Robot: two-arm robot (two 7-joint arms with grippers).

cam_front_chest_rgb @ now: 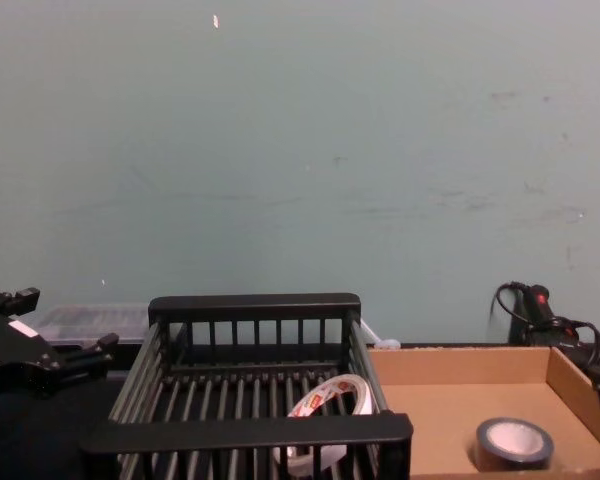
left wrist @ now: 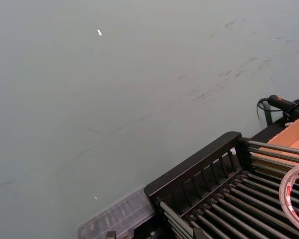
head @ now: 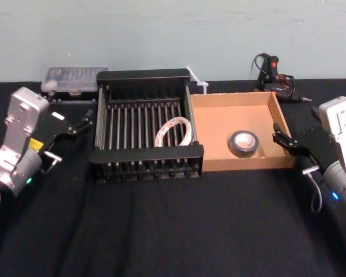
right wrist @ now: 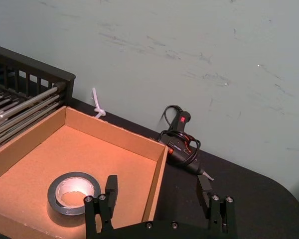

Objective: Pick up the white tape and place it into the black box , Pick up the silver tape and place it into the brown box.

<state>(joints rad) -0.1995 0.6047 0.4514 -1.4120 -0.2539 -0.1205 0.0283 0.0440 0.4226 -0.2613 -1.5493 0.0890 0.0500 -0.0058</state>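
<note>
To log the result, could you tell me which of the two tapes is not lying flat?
The white tape, tilted on the black box's slats; the silver tape lies flat in the brown box.

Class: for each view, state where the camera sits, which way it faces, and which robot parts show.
Head: high, looking down on black box and brown box; open left gripper and right gripper flank them.
Chest: low, facing the wall; left gripper lower left.
Left wrist: looks past the black box's corner to the wall.
Right wrist: over the brown box's side wall, own fingers in front.
Head and chest both show white tape in the black box.
</note>
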